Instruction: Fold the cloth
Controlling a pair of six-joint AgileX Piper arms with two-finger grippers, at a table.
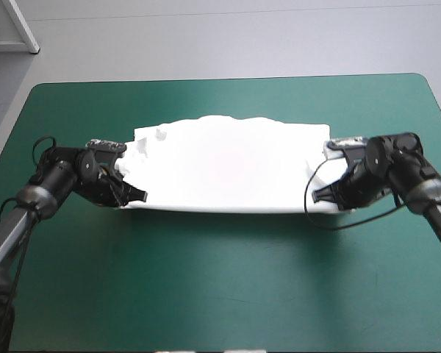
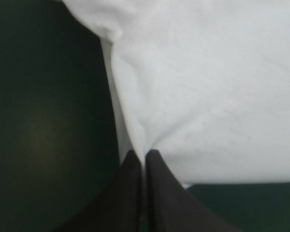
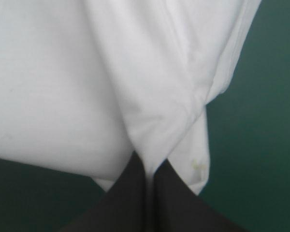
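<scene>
Two grippers, the left gripper [image 1: 137, 195] and the right gripper [image 1: 318, 195], each clamp a near corner of the one white T-shirt [image 1: 228, 165], which is spread wide across the middle of the teal-green table cover [image 1: 220, 283].

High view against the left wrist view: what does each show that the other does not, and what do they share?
Only the high view: the whole T-shirt spread wide from end to end, with the right gripper at its right end. Only the left wrist view: the left gripper shut on a fold of the fabric, creases running into the pinch. Both: the white T-shirt, the left gripper at its left end, the teal-green cover.
</scene>
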